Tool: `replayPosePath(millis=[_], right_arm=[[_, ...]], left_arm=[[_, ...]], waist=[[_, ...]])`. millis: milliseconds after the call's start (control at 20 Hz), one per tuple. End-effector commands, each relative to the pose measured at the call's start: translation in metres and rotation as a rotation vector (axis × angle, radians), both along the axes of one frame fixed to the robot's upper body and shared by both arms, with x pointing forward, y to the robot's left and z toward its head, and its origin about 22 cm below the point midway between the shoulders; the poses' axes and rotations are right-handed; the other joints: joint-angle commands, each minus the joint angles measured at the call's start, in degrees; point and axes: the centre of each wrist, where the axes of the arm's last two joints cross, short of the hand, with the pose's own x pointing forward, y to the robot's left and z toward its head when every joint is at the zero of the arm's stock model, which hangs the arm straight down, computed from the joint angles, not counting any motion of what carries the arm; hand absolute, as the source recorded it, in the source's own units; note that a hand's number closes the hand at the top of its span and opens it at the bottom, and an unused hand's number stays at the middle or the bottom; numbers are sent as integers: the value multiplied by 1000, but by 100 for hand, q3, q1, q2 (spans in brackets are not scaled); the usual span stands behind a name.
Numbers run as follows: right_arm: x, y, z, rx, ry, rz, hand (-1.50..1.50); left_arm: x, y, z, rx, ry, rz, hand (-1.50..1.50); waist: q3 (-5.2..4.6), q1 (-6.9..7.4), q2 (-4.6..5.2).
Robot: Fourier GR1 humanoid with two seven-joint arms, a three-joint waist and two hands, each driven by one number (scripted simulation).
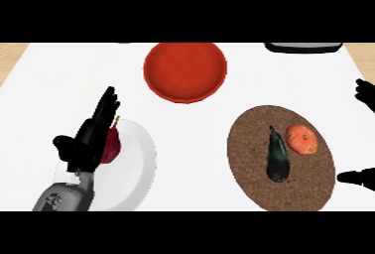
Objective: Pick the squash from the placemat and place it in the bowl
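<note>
On the round placemat at the counter's right lies the dark squash, just beside an orange tomato. The red bowl sits farther back. The left hand is over a white plate (a red fruit lies there), fingers straight. Only bits of the right hand show at the edge; its state I cannot tell.

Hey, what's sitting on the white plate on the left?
A dark red fruit or vegetable with a thin stem lies on the white plate. The open left hand covers its left side, so its full shape and anything beneath the hand are hidden.
</note>
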Motion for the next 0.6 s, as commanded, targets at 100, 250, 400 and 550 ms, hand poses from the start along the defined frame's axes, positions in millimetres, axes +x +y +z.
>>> replayPosePath(millis=[100,250,400,550], right_arm=[[16,5,-2,-127,196,11,-150],[33,13,-12,-159,257,9,-150],[22,-7,-22,-188,282,35,-150],[30,-12,-26,-118,295,54,-150]], left_arm=[[-7,1,0,4,6,-6,0],[-10,0,2,14,-1,-14,0],[10,-10,10,15,-5,-9,0],[3,-21,-11,-1,4,-7,0]], waist=[[4,44,7],[6,70,11],[7,0,7],[6,-4,5]])
